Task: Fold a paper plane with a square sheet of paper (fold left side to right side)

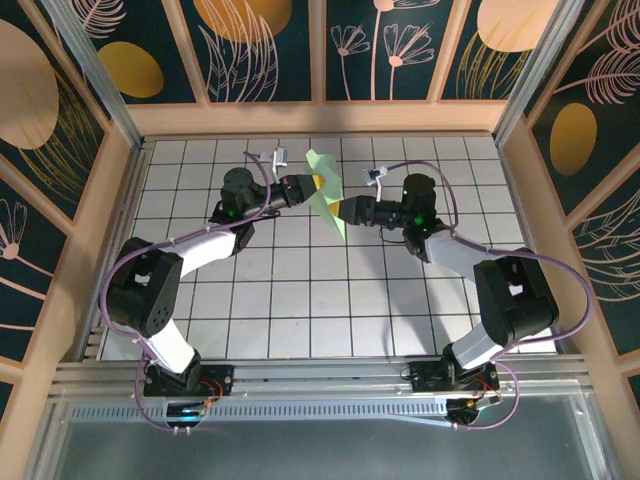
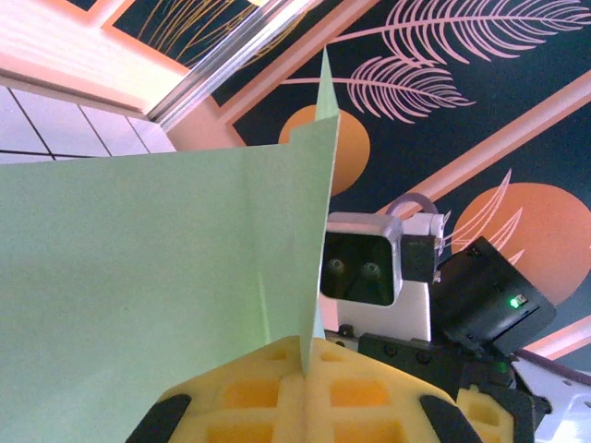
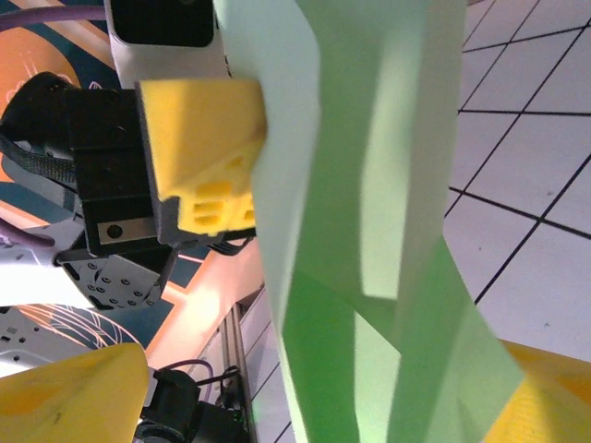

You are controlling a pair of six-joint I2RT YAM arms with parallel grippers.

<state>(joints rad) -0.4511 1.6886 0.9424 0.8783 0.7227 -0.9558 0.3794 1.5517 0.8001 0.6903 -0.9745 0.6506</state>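
Observation:
The pale-green sheet of paper (image 1: pixel 327 170) hangs in the air above the back middle of the table, folded into layered flaps with sharp creases. My left gripper (image 1: pixel 312 184) is shut on its edge; in the left wrist view the yellow pads (image 2: pixel 268 392) meet on the paper (image 2: pixel 157 277), which stands up from them. My right gripper (image 1: pixel 344 208) faces it from the right and is open. In the right wrist view the paper (image 3: pixel 369 185) hangs between my two yellow fingertips (image 3: pixel 74 397), which stand wide apart. The left gripper's yellow finger (image 3: pixel 203 157) presses the sheet's left side.
The white grid table (image 1: pixel 300 300) lies below both arms. Wooden walls with dark floral panels (image 1: pixel 270 50) close in the back and sides. The right arm's wrist camera housing (image 2: pixel 369 268) sits close behind the paper.

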